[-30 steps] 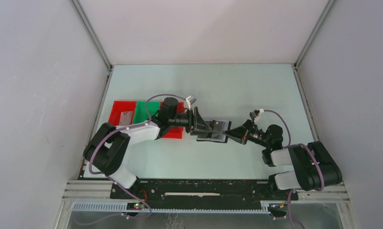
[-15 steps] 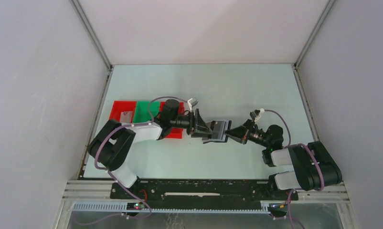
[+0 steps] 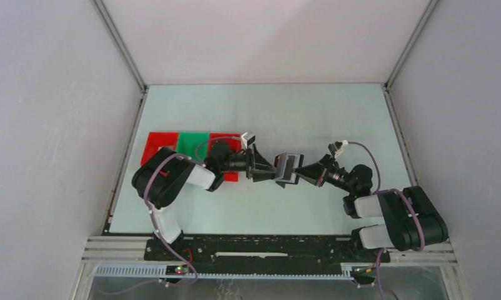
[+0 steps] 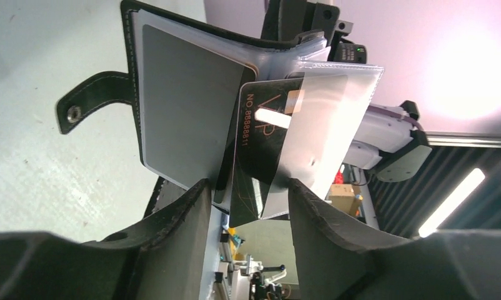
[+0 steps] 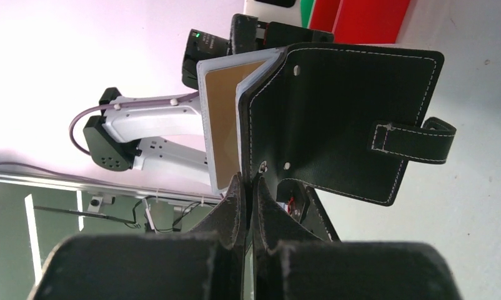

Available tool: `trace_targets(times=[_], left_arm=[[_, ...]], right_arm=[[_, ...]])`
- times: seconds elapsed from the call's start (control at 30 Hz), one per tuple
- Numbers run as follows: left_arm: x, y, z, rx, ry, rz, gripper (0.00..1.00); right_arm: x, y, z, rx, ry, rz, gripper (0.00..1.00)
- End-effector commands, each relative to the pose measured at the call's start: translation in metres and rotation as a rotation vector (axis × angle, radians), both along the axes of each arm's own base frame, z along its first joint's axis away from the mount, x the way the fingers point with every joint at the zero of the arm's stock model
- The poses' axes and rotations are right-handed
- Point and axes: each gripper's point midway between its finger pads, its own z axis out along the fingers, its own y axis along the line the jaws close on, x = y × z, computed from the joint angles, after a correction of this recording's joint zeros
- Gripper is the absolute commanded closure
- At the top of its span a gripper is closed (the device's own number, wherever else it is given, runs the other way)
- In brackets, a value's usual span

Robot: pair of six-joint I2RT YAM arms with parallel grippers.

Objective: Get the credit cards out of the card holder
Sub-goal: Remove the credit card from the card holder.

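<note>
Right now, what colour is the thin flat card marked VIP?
Black card, gold lettering; left wrist view.

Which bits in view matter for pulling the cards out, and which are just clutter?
In the job:
- card holder
- cards inside it
- right gripper, pinching the holder's edge
- left gripper, open around the cards

Lying about:
- red tray
- green tray
</note>
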Motion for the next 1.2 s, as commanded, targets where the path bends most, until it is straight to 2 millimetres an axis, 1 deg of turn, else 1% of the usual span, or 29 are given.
trace_targets(times=[0.0,0.13,0.27,0.43,0.53,0.7,0.83,1.03,1.07,1.17], left_arm=[[-0.003,-0.001,0.044,-0.182,-0.060,-0.008,0.49],[-0.003,0.001,0.047,-0.183,-0.077,0.008,0.54],[0.000,0.004,0.048,-0.184,-0.081,0.031,0.56],[0.003,0.007,0.047,-0.181,-0.078,0.055,0.63],[0.004,0.009,0.051,-0.186,-0.088,0.065,0.69],[0.005,0.010,0.054,-0.189,-0.093,0.067,0.71],[0.005,0.011,0.047,-0.178,-0.081,0.072,0.78],[0.007,0.012,0.045,-0.173,-0.079,0.084,0.94],[0.008,0.013,0.045,-0.172,-0.078,0.087,0.99],[0.010,0.014,0.044,-0.167,-0.083,0.098,1.00]], right_arm=[[-0.003,0.006,0.021,0.030,-0.097,0.019,1.00],[-0.002,0.006,0.018,0.027,-0.090,0.019,1.00],[-0.002,0.006,0.016,0.024,-0.082,0.021,1.00],[-0.002,0.006,0.012,0.018,-0.072,0.021,1.00],[-0.001,0.006,0.009,0.015,-0.063,0.020,1.00],[0.000,0.006,0.007,0.013,-0.058,0.021,1.00],[0.001,0.006,0.007,0.013,-0.055,0.018,1.00],[0.001,0.006,0.007,0.014,-0.055,0.021,1.00],[0.001,0.006,0.007,0.014,-0.055,0.019,1.00],[0.001,0.006,0.006,0.013,-0.051,0.020,1.00]])
